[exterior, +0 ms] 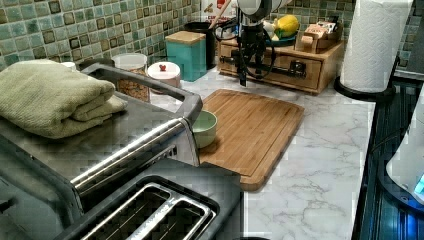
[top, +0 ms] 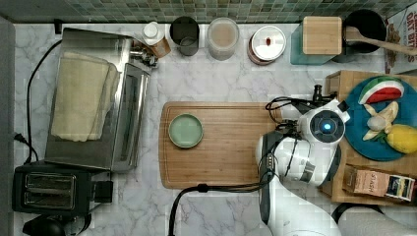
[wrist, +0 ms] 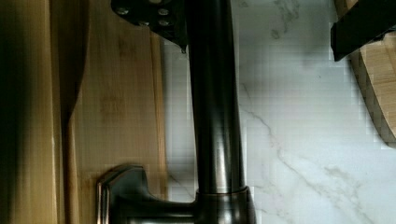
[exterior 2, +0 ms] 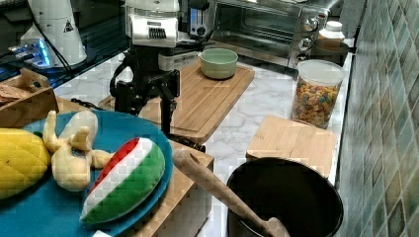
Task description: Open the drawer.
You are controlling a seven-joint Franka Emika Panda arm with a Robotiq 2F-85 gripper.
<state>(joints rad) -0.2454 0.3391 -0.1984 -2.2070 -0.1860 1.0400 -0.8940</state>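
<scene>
The drawer's black bar handle (wrist: 215, 107) sits between my spread claw (wrist: 261, 28) fingers; closing off-centre risks slipping off the drawer (exterior: 280, 67).

Even, soft indoor light fills the top view; the marble counter (top: 216, 78) reads bright and things on it cast only faint shadows. All views break into blocky patches, worst along edges. In the left view the toaster (exterior: 150, 210) and towel (exterior: 50, 95) up close look soft, and the paper roll (exterior: 375, 40) is nearly washed out. In the right view the oven (exterior 2: 267, 24) carries pale glints, and a blue glow sits at the arm's base (exterior 2: 42, 52). The wrist view is dim on one side, where deep shadow covers the wood (wrist: 28, 116); the handle (wrist: 215, 102) shows a long sheen, perhaps from overhead light.
</scene>
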